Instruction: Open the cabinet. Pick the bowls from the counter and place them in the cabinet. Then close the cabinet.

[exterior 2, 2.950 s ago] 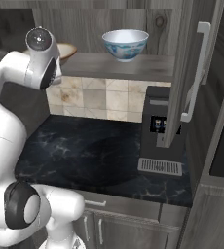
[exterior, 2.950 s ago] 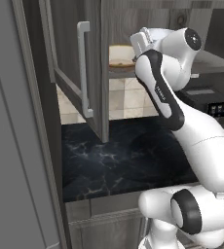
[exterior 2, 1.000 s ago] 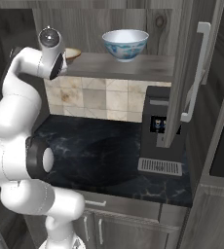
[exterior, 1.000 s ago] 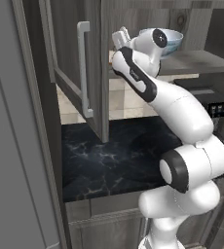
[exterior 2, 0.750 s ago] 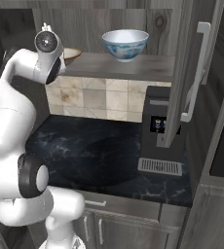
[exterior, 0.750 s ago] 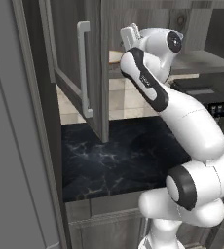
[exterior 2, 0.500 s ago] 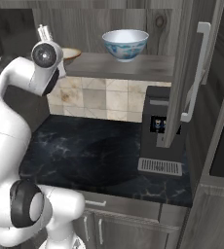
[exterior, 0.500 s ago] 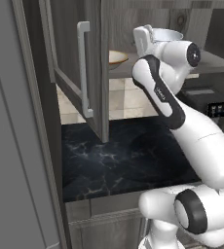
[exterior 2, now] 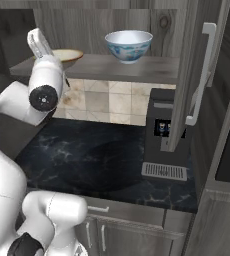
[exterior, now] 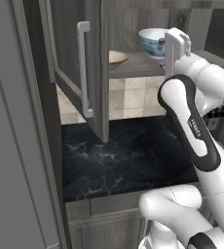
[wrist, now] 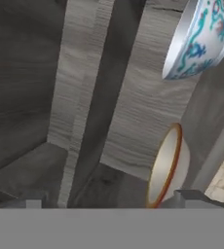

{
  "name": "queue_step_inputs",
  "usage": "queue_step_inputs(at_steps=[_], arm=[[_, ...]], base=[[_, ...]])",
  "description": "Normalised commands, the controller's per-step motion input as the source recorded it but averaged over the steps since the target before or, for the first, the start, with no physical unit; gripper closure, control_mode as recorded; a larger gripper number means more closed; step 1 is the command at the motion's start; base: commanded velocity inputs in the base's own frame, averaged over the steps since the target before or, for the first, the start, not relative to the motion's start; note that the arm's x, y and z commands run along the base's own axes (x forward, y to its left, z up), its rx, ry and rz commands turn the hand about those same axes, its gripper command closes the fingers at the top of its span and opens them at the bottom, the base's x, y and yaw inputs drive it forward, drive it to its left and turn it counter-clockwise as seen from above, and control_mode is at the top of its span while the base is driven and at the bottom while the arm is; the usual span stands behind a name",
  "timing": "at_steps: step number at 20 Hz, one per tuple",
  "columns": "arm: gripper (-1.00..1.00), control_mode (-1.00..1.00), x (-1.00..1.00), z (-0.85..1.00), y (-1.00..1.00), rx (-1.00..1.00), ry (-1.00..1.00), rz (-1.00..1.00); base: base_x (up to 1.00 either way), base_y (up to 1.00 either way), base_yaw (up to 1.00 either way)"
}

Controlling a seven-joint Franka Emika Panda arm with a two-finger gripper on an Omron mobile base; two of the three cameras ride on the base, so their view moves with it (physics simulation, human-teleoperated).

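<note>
Currently my arm is raised, elbow bent, pincer (exterior: 177,36) empty with fingers apart, level with the cabinet (exterior 2: 132,67) shelf holding both bowls (exterior 2: 128,45).

White bowl (exterior 2: 128,45) blue-patterned; cream bowl (wrist: 168,168) orange-brown rim; cabinet (exterior: 92,63) grey-brown wood-grain; counter (exterior 2: 97,160) black, white-veined.

shelf (exterior 2: 107,67) | 2 bowls: cream bowl (exterior 2: 67,55), blue-patterned bowl (exterior 2: 128,45) | apart

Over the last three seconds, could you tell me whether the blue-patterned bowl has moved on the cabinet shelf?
No. The blue-patterned bowl sits at the same spot on the shelf, right of the cream bowl.
</note>
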Motion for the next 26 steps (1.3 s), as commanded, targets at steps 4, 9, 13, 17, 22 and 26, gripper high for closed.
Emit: queue_step_inputs(at_steps=[4,9,13,17,22,26], arm=[[-1.00,-1.00,-1.00,0.12,-0.01,-0.22,-0.24,0.00],[-1.00,-1.00,-1.00,0.00,0.00,-0.39,-0.09,0.00],[-1.00,-1.00,-1.00,0.00,0.00,-0.45,0.00,0.00],[-1.00,-1.00,-1.00,0.00,0.00,-0.48,0.00,0.00],[-1.00,-1.00,-1.00,-0.03,0.01,-0.54,0.00,0.00],[-1.00,-1.00,-1.00,-0.13,0.24,-0.56,0.00,0.00]], base=[[0.00,0.00,0.00],[0.00,0.00,0.00],[0.00,0.00,0.00],[0.00,0.00,0.00],[0.00,0.00,0.00],[0.00,0.00,0.00]])
